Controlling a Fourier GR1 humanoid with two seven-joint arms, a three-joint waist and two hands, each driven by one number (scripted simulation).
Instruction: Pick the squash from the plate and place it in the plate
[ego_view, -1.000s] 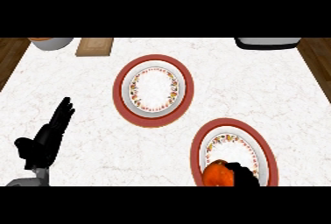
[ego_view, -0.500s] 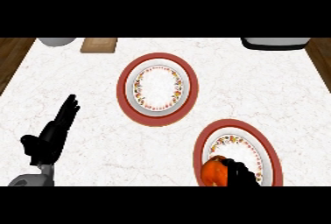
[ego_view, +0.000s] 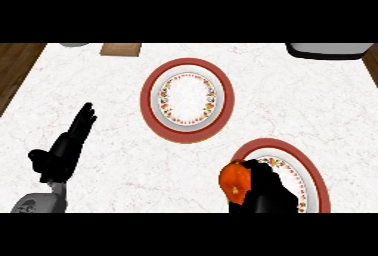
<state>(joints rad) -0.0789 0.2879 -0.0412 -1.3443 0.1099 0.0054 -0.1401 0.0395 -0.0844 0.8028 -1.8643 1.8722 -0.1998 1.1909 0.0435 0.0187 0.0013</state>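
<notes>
- Squash (ego_view: 236, 182): orange, stem nub on top, sits at the left rim of the near plate (ego_view: 314, 172), lower right of the head view. Looks partly over the rim edge; can't tell if it is lifted off the plate or resting on it.
- Right hand (ego_view: 269, 192): black, comes in from the bottom edge, curled round the squash from its right side, so it has the squash in its grasp. Hand hides most of the squash's right half and part of the plate centre.
- Why held that way: side wrap fits a round thing, and leaves the squash's left side facing toward the other plate.
- Far plate (ego_view: 187, 100): red rim, white centre with patterned ring, nothing on it. Up and left of the near plate, apart from it, bare bench between. Judged to be the target.
- Left hand (ego_view: 63, 150): fingers straight and up, near the left edge of the bench (ego_view: 111, 80), holds nothing, resting. Kept well apart from both plates, so out of the transfer path.
- Stage, judged: grasp made, carry not yet done.
- Next move calls for: raise the squash over the near rim, go up-left, set it down in the far plate's white centre.
- Risk, judged: round squash could roll on release if set on the sloped rim.
- Top edge: wooden board (ego_view: 122, 49), a grey item (ego_view: 74, 44) and a dark-and-white appliance (ego_view: 328, 50), all cut off and far from the action.
</notes>
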